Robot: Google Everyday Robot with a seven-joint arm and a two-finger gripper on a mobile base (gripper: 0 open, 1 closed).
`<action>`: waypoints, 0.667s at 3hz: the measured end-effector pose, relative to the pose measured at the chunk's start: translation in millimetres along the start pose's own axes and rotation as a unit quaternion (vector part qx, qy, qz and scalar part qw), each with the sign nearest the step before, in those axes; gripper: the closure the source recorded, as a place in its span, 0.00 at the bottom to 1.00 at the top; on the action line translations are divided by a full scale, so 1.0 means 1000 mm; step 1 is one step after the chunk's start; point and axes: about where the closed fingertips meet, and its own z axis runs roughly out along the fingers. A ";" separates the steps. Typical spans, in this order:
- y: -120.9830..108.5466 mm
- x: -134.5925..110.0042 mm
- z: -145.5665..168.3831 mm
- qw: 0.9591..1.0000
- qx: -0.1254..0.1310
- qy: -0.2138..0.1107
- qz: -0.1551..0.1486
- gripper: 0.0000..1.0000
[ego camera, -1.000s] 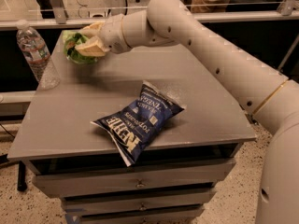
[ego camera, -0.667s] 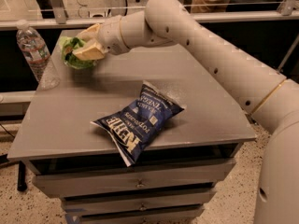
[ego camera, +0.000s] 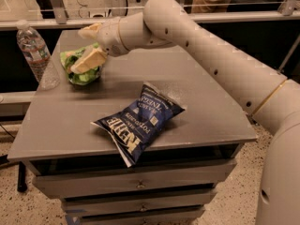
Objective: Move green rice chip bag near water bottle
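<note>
Seemingly almost finished, the green rice chip bag (ego camera: 80,74) lay at the back left of the desk (ego camera: 201,97), low on or against the surface, near the water bottle (ego camera: 33,50) but not touching it. The gripper (ego camera: 87,46) sat right over the top of the bag, wide open. It had let go of the bag. The bag looked very light and soft: a small glossy pouch, puffed with air and crumpled at the top. Its skin probably gave under any squeeze and slid easily against smooth pads. The chips inside were likely brittle, so a hard pinch across the belly risked crushing them or popping the pouch. The crumpled upper edge looked like the better place to take hold, since the film bunched there and offered something firmer to grip without pressing on the contents. Being so light, the bag could tip or skate if nudged. The bottle beside it stood upright and looked easy to knock over. The larger blue chip bag (ego camera: 140,123) lay well apart, toward the front of the desk.
</note>
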 end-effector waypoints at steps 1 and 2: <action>0.000 0.000 0.000 1.000 0.000 0.000 0.001 0.00; -0.007 0.011 -0.022 1.000 0.024 0.008 0.012 0.00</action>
